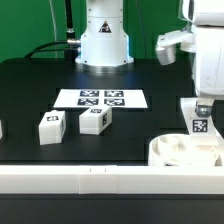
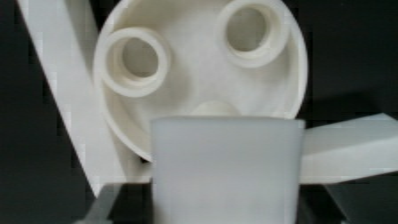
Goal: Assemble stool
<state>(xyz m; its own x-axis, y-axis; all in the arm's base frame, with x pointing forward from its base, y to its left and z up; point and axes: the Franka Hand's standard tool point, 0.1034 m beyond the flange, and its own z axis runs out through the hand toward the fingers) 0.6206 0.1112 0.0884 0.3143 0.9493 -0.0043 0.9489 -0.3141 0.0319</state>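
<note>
The round white seat (image 1: 178,150) lies flat at the front of the exterior view's right, against the white rail. In the wrist view the seat (image 2: 187,95) shows two round sockets. My gripper (image 1: 200,106) is shut on a white leg (image 1: 199,122) with a marker tag and holds it upright just above the seat's far side. In the wrist view this leg (image 2: 228,160) fills the space between my fingers (image 2: 128,198), in front of the seat. Two more legs (image 1: 50,128) (image 1: 95,120) lie on the black table, left of centre.
The long white rail (image 1: 90,180) runs along the table's front edge and also shows beside the seat in the wrist view (image 2: 50,70). The marker board (image 1: 100,98) lies behind the loose legs. The robot base (image 1: 103,40) stands at the back. Another white part (image 1: 2,128) shows at the left edge.
</note>
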